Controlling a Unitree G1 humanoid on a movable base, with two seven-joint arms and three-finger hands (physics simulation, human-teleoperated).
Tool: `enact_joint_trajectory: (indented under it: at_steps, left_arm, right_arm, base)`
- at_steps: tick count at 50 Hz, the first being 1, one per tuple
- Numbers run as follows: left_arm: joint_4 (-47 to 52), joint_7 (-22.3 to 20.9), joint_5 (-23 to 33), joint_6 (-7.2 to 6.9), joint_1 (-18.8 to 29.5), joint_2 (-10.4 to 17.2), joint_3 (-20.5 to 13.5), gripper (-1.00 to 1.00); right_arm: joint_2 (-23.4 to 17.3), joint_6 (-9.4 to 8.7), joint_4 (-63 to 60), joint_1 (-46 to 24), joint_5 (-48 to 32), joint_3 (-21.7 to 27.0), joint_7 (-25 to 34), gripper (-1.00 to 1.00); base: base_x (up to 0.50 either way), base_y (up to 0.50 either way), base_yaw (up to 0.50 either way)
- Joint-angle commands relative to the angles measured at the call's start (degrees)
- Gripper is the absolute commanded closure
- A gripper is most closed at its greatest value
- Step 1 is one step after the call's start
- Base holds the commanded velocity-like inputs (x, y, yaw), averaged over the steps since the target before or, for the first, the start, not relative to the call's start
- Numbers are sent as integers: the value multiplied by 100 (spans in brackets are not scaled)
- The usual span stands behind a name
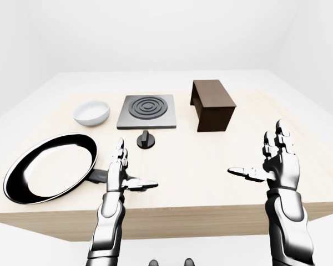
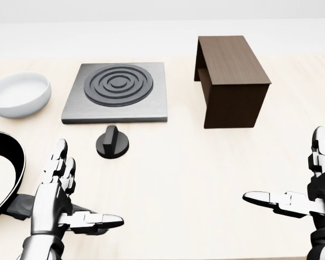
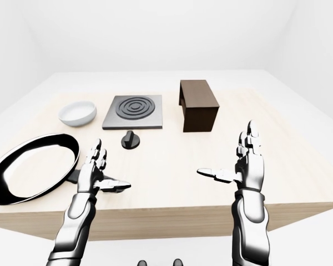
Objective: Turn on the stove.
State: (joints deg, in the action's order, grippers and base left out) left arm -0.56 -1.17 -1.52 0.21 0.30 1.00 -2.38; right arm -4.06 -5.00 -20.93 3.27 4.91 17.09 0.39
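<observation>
Both hands' fingers spread apart; knob (image 2: 112, 143) below stove (image 2: 117, 91), bowl (image 2: 18, 93) left, brown box (image 2: 231, 78) right, pan (image 1: 51, 167) bottom-left

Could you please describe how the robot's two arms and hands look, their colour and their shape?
Both arms are glossy silver metal with dark joints. The left hand and right hand each have several segmented fingers: long ones side by side and a thumb. No cables, sleeves or markings show.

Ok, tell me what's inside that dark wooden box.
The wooden box stands with one open side facing the view's left. Only a shadowed inner wall shows through the opening; nothing visible sits inside, but most of the interior is hidden by its top and near wall.
</observation>
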Motion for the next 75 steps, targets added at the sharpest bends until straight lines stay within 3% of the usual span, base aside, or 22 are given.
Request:
enact_joint_trajectory:
  at_steps: [1, 8, 12, 27, 39, 47, 53, 58, 63, 69, 72, 75]
  left_arm:
    - [-8, 11, 0, 2, 0, -2, 4, -100]
    - [9, 13, -4, -12, 0, 0, 0, -100]
    - [-85, 12, -4, 59, 24, 5, -9, -100]
    - [-79, 7, -16, 37, 34, 11, -19, -100]
    - [41, 4, -44, -80, 26, 16, -31, -100]
    - [-53, 9, -55, -34, 71, 18, -47, -100]
    - [20, 15, -42, -82, 43, 10, -19, -100]
    - [-201, 32, -48, 7, 169, 31, -60, -100]
    - [-134, 111, -118, -271, 480, 77, -132, -100]
    - [-389, 150, -84, -154, 731, 117, -121, -100]
    - [-463, 183, -104, -173, 867, 157, -172, -100]
    - [-699, 214, -124, -79, 1018, 209, -235, -100]
  right_arm:
    - [-4, 0, -27, 5, 15, 22, 26, -100]
    - [-4, 0, -63, 15, 28, 23, 38, -100]
    - [10, 0, -61, 24, 20, 9, 49, -100]
    - [18, 0, -63, 23, 35, 6, 71, -100]
    - [9, 0, -148, 18, 62, 13, 87, -100]
    - [-1, 0, -142, 1, 55, 8, 93, -100]
    - [11, 0, -189, 4, 84, 17, 94, -100]
    - [45, 0, -247, 51, 146, 47, 84, -100]
    - [49, 0, -133, 58, 132, 14, 92, -100]
    - [53, 0, -138, 68, 113, -29, 89, -100]
    - [53, 0, -152, 78, 124, -14, 99, -100]
    - [55, 0, -137, 68, 112, -24, 102, -100]
  base:
    - [27, 0, 0]
    - [27, 0, 0]
    - [27, 0, 0]
    - [27, 0, 0]
    - [27, 0, 0]
    - [27, 0, 0]
    - [27, 0, 0]
    - [18, 0, 0]
    - [0, 0, 0]
    - [0, 0, 0]
    - [0, 0, 0]
    - [0, 0, 0]
